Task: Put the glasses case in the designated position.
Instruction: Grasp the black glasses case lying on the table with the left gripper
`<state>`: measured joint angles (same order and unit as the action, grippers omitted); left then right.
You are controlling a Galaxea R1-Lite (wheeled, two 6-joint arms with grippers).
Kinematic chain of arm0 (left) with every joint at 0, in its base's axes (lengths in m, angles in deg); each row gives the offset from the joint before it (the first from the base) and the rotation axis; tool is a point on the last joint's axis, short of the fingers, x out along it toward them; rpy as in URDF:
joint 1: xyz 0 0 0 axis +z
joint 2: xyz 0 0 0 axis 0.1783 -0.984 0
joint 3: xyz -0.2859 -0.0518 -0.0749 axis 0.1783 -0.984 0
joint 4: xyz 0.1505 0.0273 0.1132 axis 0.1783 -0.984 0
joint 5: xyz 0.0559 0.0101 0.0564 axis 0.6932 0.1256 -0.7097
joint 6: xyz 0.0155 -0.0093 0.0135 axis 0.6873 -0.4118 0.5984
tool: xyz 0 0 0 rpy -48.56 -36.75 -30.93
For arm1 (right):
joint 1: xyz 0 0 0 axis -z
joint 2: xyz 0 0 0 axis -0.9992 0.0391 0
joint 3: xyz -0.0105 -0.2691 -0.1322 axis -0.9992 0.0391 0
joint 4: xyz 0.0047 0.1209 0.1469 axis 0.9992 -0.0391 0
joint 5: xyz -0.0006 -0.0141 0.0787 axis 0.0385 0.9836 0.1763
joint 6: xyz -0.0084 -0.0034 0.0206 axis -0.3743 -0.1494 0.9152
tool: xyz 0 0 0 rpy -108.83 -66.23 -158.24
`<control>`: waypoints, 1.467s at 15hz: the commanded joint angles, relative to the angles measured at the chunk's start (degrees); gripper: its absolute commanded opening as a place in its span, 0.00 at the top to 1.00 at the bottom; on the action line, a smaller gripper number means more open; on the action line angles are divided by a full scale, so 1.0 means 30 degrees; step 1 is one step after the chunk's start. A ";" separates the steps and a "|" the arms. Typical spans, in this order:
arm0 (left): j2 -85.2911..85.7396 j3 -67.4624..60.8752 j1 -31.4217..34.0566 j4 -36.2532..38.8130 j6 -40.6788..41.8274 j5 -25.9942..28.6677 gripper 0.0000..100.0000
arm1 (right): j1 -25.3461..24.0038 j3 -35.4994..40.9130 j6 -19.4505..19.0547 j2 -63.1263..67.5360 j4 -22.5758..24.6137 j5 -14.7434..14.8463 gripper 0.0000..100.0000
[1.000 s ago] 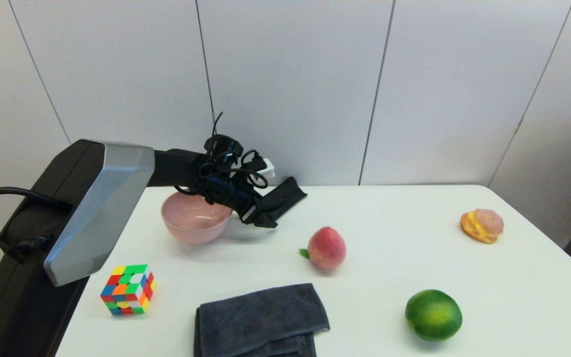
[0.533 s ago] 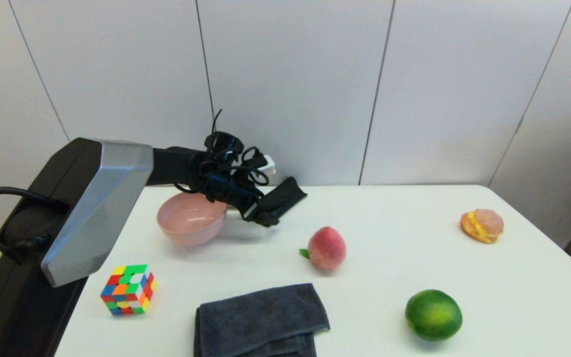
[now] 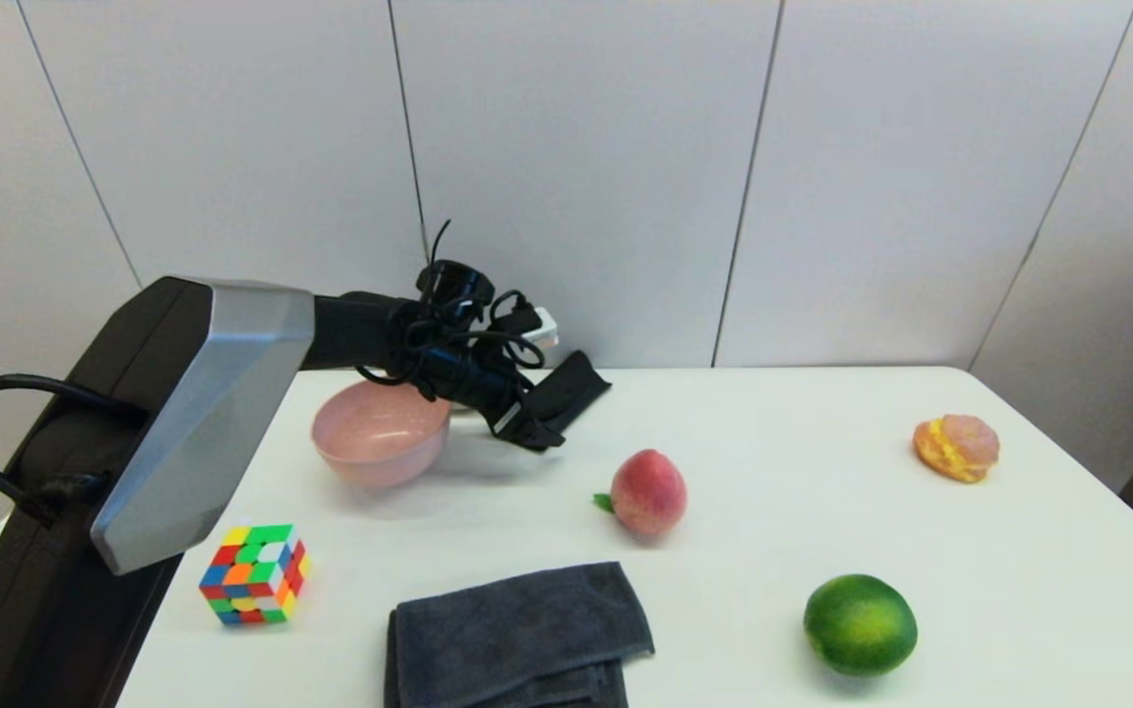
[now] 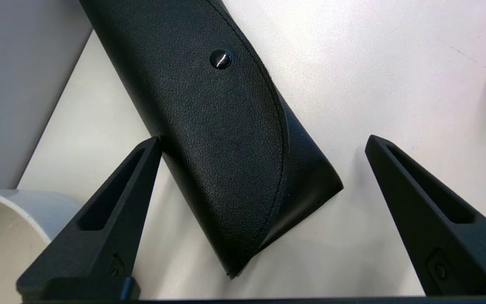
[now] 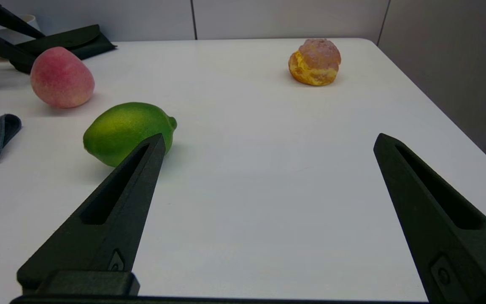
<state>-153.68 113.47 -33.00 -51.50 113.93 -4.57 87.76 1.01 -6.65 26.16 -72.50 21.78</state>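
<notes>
Left claw [image 4: 262, 141]: released, its two fingers spread wide on either side of the near end of the glasses case; one fingertip [image 4: 152, 145] is at the case's edge, whether touching cannot be told, and the other stands apart from it. It reaches over the far left part of the desk, past the pink bowl.
Glasses case [image 3: 566, 388]: flat on the white desk [image 3: 773, 511] near the far edge, just right of the pink bowl, lying at a slant. Flap side up, with the curved flap and its small snap button [image 4: 220, 59] showing.
Right claw [image 5: 268, 141]: released, fingers wide apart with nothing between them, low over bare desk at the near right, close to the lime.
Pink bowl [image 3: 380, 433]: upright at far left, partly under the left arm.
Peach [image 3: 648, 492]: mid-desk, nearer than the case and to its right.
Lime [image 3: 860, 624]: near right.
Cream puff [image 3: 957, 447]: far right, well apart from the rest.
Grey towel [image 3: 517, 634]: folded at the near edge, centre.
Puzzle cube [image 3: 254, 575]: near left.
</notes>
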 commanded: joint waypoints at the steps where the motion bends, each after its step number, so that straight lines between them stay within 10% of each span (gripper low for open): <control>1: -0.0290 0.0057 -0.0009 0.0580 -0.0008 0.0076 0.00 | 0.0000 0.0000 0.0021 0.0021 0.0005 -0.0002 0.00; 12: -0.0817 0.0116 -0.0009 0.0873 0.0079 0.0046 0.00 | 0.0000 0.0000 -0.0037 0.0021 0.0005 -0.0002 0.00; 13: -0.0817 0.0116 0.0020 0.0844 0.0168 0.0046 1.00 | 0.0000 0.0000 0.0021 0.0021 0.0005 -0.0002 0.00; 22: -0.0817 0.0116 0.0137 0.0844 0.0168 0.0076 1.00 | -0.0029 0.0000 0.0021 0.0021 0.0005 -0.0002 0.00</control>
<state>-156.02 113.84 -32.75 -48.86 114.20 -4.51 87.76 1.01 -6.63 26.16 -72.52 21.76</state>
